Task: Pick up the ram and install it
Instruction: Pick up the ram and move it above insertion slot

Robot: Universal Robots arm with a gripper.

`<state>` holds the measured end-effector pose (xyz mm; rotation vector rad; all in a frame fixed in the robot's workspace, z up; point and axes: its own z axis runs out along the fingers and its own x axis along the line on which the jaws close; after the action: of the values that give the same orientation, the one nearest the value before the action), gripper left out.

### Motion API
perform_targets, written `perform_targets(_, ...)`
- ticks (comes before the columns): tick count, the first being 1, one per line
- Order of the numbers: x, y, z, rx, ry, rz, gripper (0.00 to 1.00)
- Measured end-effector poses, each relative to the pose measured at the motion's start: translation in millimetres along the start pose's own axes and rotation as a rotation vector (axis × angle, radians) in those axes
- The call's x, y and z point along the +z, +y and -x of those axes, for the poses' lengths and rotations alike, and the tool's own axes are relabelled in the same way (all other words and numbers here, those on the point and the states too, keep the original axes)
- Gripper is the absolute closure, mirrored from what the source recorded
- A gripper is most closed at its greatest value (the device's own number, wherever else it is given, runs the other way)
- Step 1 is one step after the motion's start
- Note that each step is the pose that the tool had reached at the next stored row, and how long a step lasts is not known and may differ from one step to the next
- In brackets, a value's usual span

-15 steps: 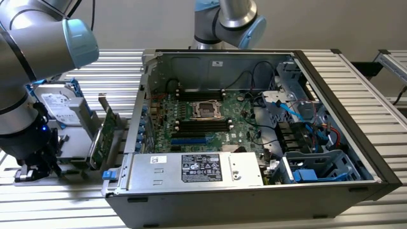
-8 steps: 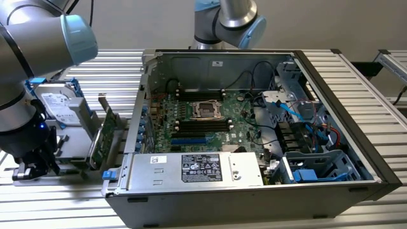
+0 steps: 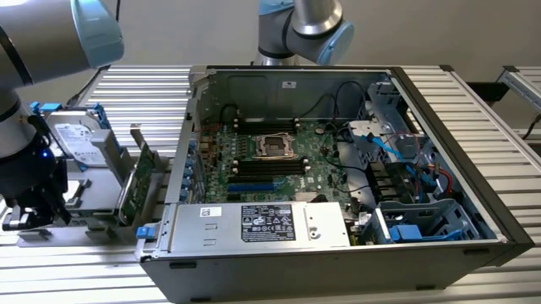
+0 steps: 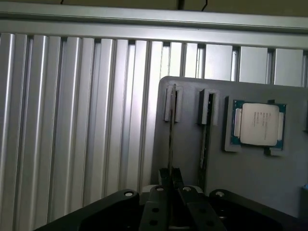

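Pinching edge-on ram (image 4: 172,130), claw (image 4: 171,185) straddles its long axis.

Ribbed silver table (image 4: 72,120), plain grey tray (image 4: 250,173), green-rimmed silver processor (image 4: 259,124), black gripper (image 4: 170,177), dark ram (image 4: 171,134), green motherboard (image 3: 320,168), blue cables (image 3: 382,147).

exterior view looks down over the computer case (image 3: 296,278); wrist view, close behind the claw (image 4: 171,177), faces the tray (image 4: 250,178) both share.
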<state>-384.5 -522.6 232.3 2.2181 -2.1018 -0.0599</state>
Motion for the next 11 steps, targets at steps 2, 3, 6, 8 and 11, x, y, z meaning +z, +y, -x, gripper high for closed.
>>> perform_targets(2, -9.0, 0.8, -0.3, 0.000, 0.0000, 0.0015, 0.87)
perform_targets(3, -13.4, 1.1, -0.4, 0.000, -0.0001, 0.0023, 0.87)
perform_targets(6, -27.0, 0.5, -1.0, 0.000, -0.0005, 0.0072, 0.87)
perform_targets(8, -34.7, -3.7, -1.4, -0.001, -0.0009, 0.0168, 0.87)
perform_targets(11, -42.2, -13.6, -2.2, -0.001, -0.0020, 0.0367, 0.87)
